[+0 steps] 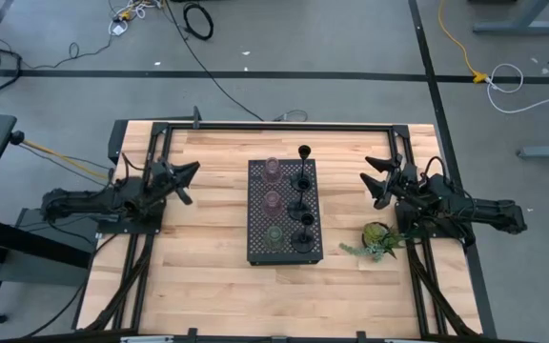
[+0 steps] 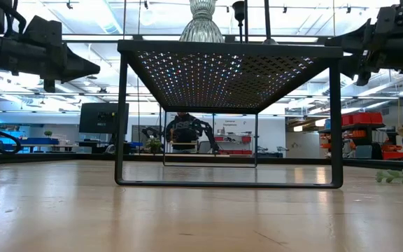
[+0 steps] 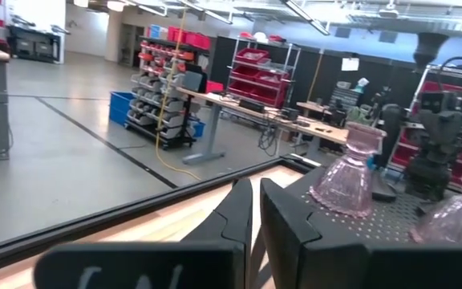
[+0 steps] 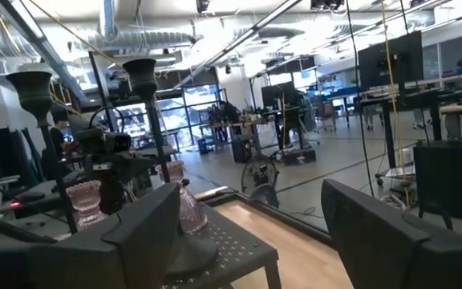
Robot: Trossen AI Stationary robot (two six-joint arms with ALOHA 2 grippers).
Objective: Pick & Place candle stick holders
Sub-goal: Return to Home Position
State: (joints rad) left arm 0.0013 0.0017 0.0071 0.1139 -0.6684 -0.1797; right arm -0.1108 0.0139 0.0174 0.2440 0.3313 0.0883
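Two pink cups, one green cup on one tray; left tool narrow, right tool wide.

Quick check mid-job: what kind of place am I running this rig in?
Probably a robotics lab or workshop: storage racks with red bins, long workbenches, exposed ceiling ducts.

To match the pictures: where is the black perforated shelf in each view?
High view: shelf, table centre.
Low view: shelf, centre, seen from below.
Left wrist view: shelf, close ahead, top showing.
Right wrist view: shelf, close ahead, corner showing.
Shared landmark: pink glass holders on it.
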